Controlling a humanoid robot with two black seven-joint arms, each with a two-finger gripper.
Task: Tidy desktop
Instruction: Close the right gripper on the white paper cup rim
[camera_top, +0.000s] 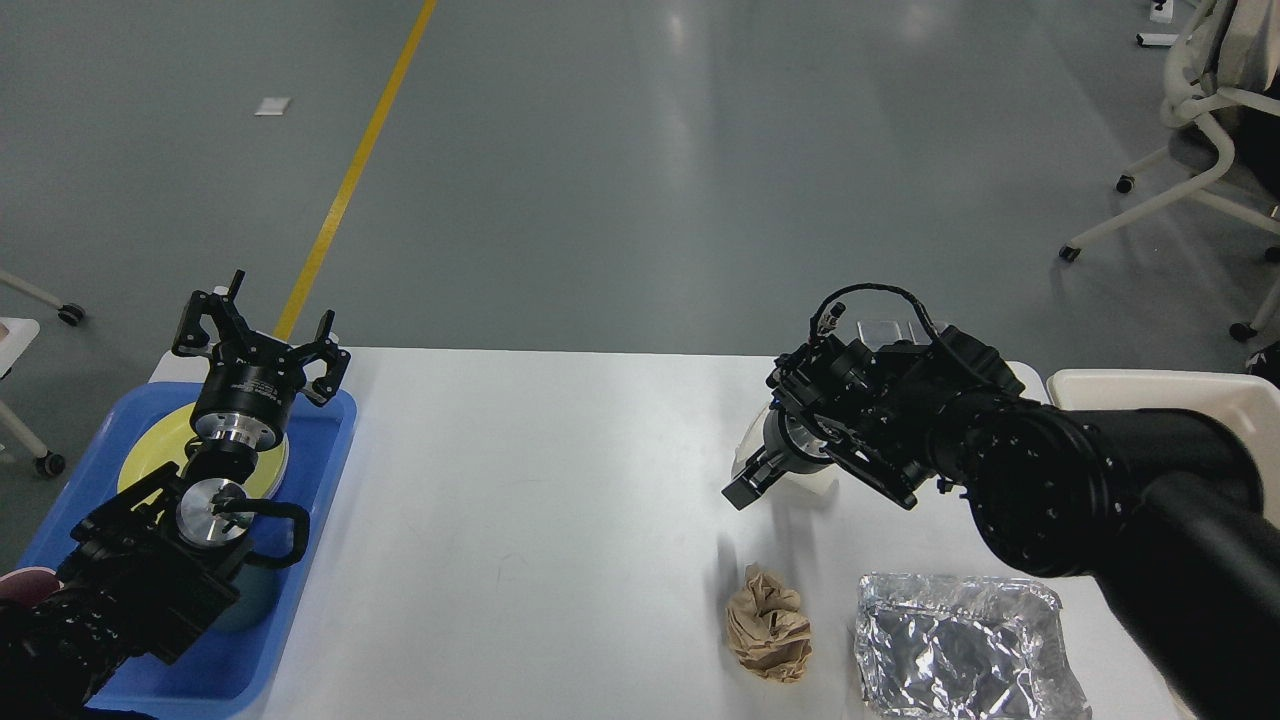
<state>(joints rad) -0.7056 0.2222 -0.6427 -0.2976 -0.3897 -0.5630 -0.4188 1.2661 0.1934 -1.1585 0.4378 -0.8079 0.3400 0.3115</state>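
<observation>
1. Head view, general layout. The desktop (560, 500) is a wide white top with rounded corners, filling the lower middle of the frame; grey floor with a yellow line lies beyond it.
2. Head view, left side. A blue tray (300, 600) sits on the desktop's left edge and carries a yellow-green plate (160, 440). The left gripper (262, 335) hovers above the tray's far end with its two fingers spread apart and nothing between them.
3. Head view, right side. The right gripper (755, 475) hangs over the desktop's right half, just in front of a clear plastic cup (790, 450). The cup appears to sit between or against the fingers, but the dark wrist hides the contact, so whether the fingers are closed cannot be told.
4. Head view, loose items. A crumpled brown paper ball (768, 622) lies near the front edge; a crinkled foil container (960, 645) rests just beside it to the right. A cream-white bin (1150, 385) stands at the far right, partly hidden by the arm.
5. Handling judgement. The desktop itself is rigid, smooth and probably slippery, so items may slide when pushed. The paper ball looks light and soft, suited to a pinch across its bulk. The foil looks thin and easily dented; its rim seems the best hold. The cup looks light and crushable, calling for a gentle squeeze at the wall.
</observation>
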